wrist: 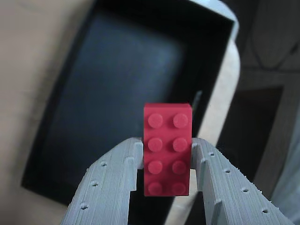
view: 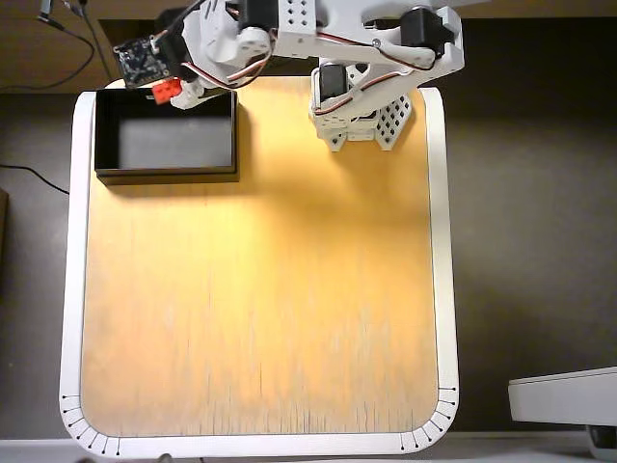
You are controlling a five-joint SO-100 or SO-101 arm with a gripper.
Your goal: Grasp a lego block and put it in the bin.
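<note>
A small red lego block with two rows of studs is clamped between the grey ribbed fingers of my gripper, which is shut on it. Behind it in the wrist view lies the black bin, its dark floor bare. From overhead, the lego block hangs at the far rim of the bin, in the table's top left corner. The gripper reaches leftward from the arm's base.
A wooden table top with a white rounded border spreads below the bin. Cables trail at the top left. A pale device sits off the table at the lower right.
</note>
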